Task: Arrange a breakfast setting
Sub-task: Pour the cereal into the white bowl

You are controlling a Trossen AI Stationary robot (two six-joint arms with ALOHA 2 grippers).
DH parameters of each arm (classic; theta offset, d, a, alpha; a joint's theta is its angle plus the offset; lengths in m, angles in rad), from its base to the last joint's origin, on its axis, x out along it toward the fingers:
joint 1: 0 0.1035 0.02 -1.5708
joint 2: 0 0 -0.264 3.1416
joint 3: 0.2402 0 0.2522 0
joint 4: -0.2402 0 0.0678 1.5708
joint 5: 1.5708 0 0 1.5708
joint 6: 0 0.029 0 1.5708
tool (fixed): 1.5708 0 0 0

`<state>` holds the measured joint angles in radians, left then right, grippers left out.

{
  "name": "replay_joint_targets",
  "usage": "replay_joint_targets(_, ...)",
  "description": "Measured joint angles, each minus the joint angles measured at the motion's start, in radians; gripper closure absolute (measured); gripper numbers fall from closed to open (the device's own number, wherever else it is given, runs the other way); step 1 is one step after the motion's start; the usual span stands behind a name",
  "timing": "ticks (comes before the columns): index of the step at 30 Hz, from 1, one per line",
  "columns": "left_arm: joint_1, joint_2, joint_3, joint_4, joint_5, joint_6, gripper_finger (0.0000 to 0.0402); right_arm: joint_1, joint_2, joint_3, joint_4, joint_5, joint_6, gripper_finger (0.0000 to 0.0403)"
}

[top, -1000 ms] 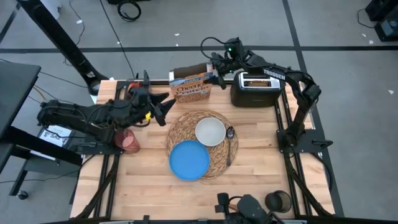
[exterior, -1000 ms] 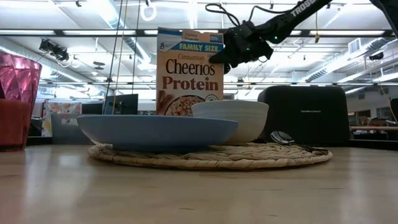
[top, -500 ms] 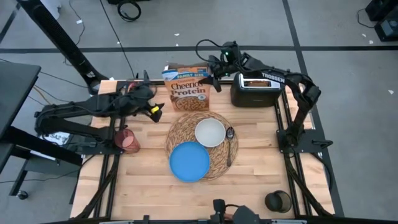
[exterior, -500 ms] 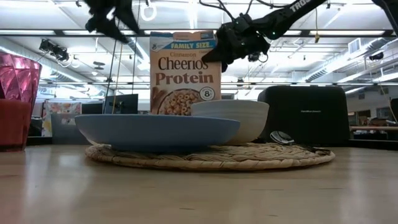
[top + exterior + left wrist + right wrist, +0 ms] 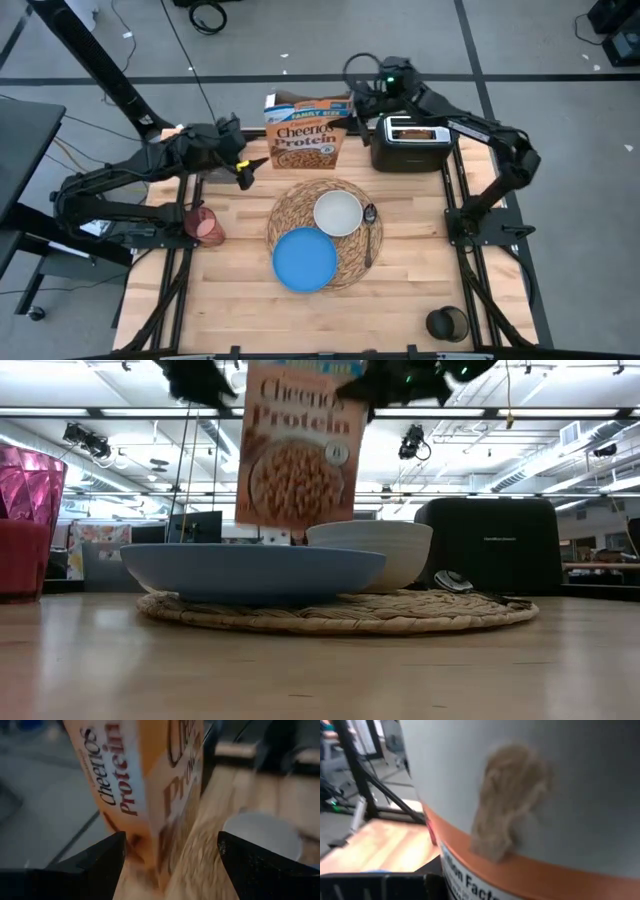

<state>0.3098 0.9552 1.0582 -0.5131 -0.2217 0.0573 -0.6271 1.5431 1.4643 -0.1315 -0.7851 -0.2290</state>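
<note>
The orange Cheerios box [image 5: 305, 135] hangs in the air behind the straw placemat [image 5: 352, 262]; my right gripper [image 5: 354, 108] is shut on its top right corner. On the placemat sit the blue plate [image 5: 305, 257], the white bowl [image 5: 338, 211] and the dark spoon [image 5: 370, 228]. The pink cup [image 5: 30, 485] stands at the table's left. A toast slice [image 5: 412, 131] sticks out of the black toaster's [image 5: 410, 150] slot. My left gripper [image 5: 245, 172] is open and empty, left of the box. My right gripper holds the box by its top end, at the right corner [image 5: 352, 385], coming from the table's right side. The box's grey inner flap [image 5: 530, 785] fills the wrist view above the fingers. The box hangs tilted, its bottom edge [image 5: 290, 523] clear of the table.
The toaster stands just right of the lifted box at the far edge. The box's lower corner [image 5: 145, 845] shows between my left fingers but apart from them. Bare wood lies in front of the placemat toward the near edge.
My right gripper has gone up with the Cheerios box: the box stood on the table and now hangs clear and tipped. My left gripper has drawn back from the box toward the table's left edge and come down.
</note>
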Motion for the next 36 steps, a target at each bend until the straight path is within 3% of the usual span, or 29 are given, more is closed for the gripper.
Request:
replay_joint_targets(8,0.003,0.003,0.000,0.243,0.084,0.001,0.0083,0.029,-0.159,0.001,-0.042,-0.050,0.049,0.0277)
replay_joint_targets(14,-0.066,0.090,0.000,0.389,0.190,-0.041,0.0083,0.054,-0.230,0.001,-0.057,-0.074,0.054,0.0278)
replay_joint_targets(22,-0.133,0.196,-0.001,0.595,0.205,-0.027,0.0083,0.081,-0.284,0.004,-0.104,-0.153,0.067,0.0281)
replay_joint_targets(30,-0.169,0.270,-0.001,0.785,0.195,0.002,0.0083,0.082,-0.307,0.004,-0.114,-0.157,0.078,0.0315)
replay_joint_targets(36,-0.175,0.329,-0.001,0.866,0.193,-0.065,0.0097,0.092,-0.274,0.002,-0.124,-0.133,0.080,0.0342)
